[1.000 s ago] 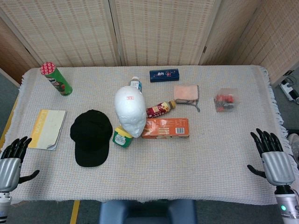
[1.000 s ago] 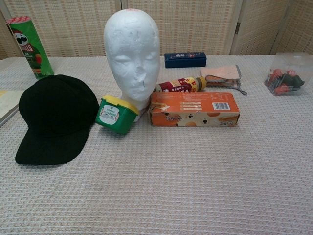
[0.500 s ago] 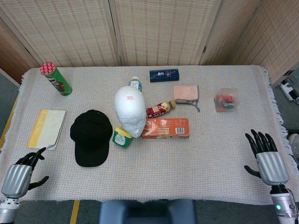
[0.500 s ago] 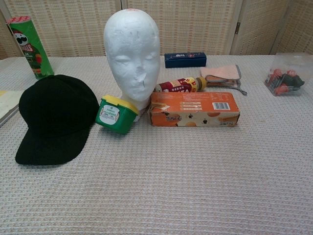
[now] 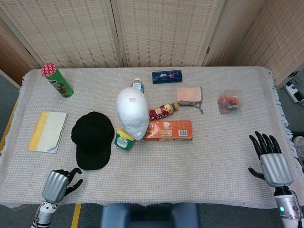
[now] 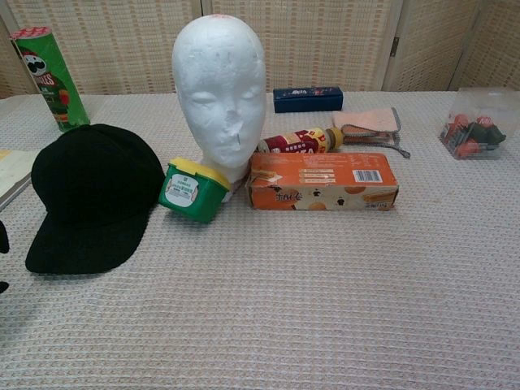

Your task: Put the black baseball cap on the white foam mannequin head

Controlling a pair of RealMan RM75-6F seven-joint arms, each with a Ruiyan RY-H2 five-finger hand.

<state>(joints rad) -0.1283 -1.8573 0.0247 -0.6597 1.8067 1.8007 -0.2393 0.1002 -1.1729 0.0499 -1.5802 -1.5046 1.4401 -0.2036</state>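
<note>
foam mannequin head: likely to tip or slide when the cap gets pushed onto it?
Probably. The mannequin head is tall on a narrow neck, likely light foam, so downward-sideways pressure may tip it. The green tub and orange box touching its base might brace it slightly.

Woven folding screen panels (image 5: pixel 161 31) behind; table (image 5: pixel 199 161) under pale waffle-weave cloth, fringed at right; grey floor (image 5: pixel 7 92) beyond edges.
</note>
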